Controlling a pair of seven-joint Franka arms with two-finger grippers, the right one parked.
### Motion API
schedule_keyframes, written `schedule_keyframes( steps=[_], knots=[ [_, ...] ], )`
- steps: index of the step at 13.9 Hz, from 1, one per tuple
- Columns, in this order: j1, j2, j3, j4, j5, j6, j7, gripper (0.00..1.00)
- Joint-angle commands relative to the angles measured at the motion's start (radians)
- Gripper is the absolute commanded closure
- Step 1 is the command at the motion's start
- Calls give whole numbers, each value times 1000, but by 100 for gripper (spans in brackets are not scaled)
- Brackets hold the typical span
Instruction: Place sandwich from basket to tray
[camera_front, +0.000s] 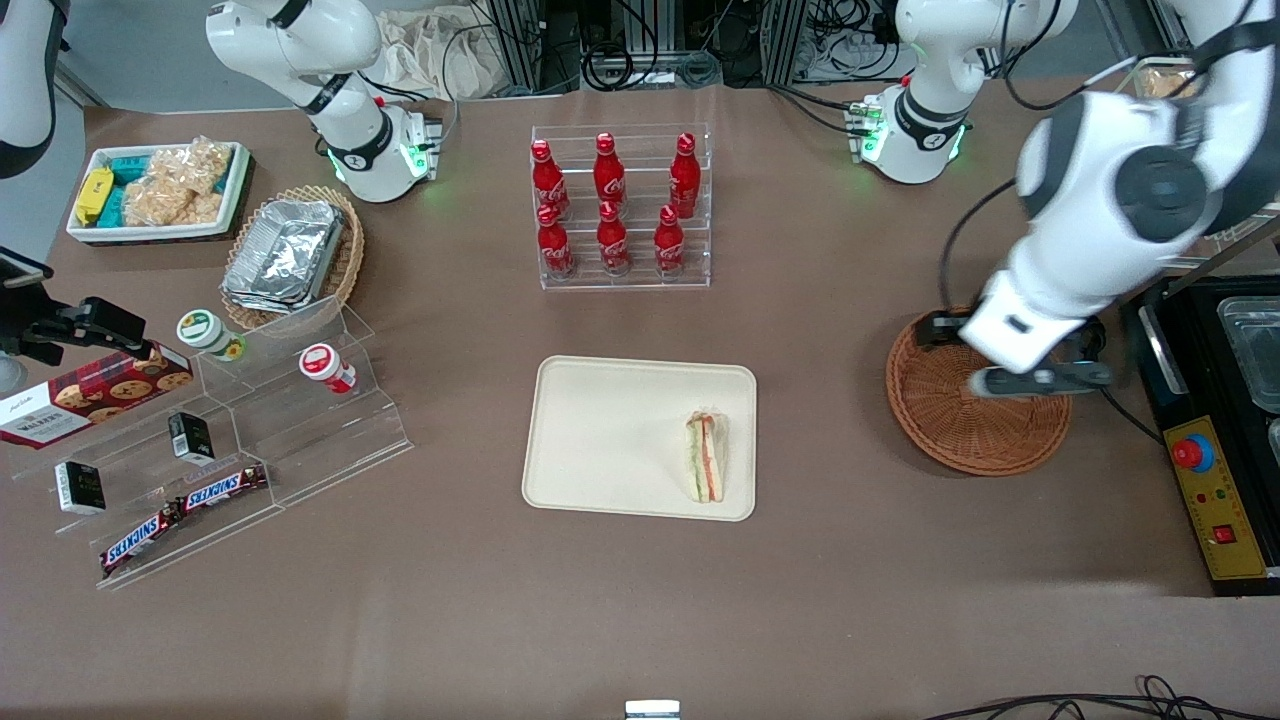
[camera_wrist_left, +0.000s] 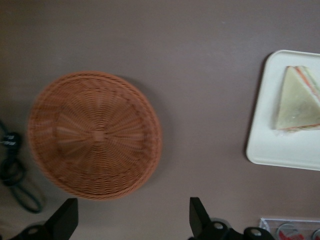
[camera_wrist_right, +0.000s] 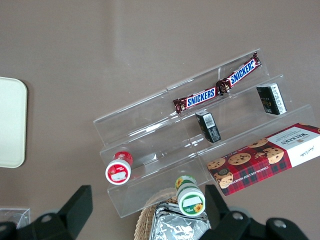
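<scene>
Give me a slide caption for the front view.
Sandwich lies on the tray; the open gripper hangs over the empty basket.

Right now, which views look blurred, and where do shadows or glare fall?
Left wrist view: the basket and sandwich look soft, and a shadow edges the tray. Front view: sharp, only faint shadows on the table; the open pincer hangs over the empty basket. Right wrist view: crisp, slight glare on the clear shelf.

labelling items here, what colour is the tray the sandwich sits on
Cream-beige tray, plain; clearest in the front view. The open claw hangs over the basket.
</scene>
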Motion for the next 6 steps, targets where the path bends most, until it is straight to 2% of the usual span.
schedule_keyframes(
  steps=[1,6],
  knots=[
    [73,50,-12,140,-3,-94,97,0],
    [127,128,-10,283,8,-137,123,0]
  ],
)
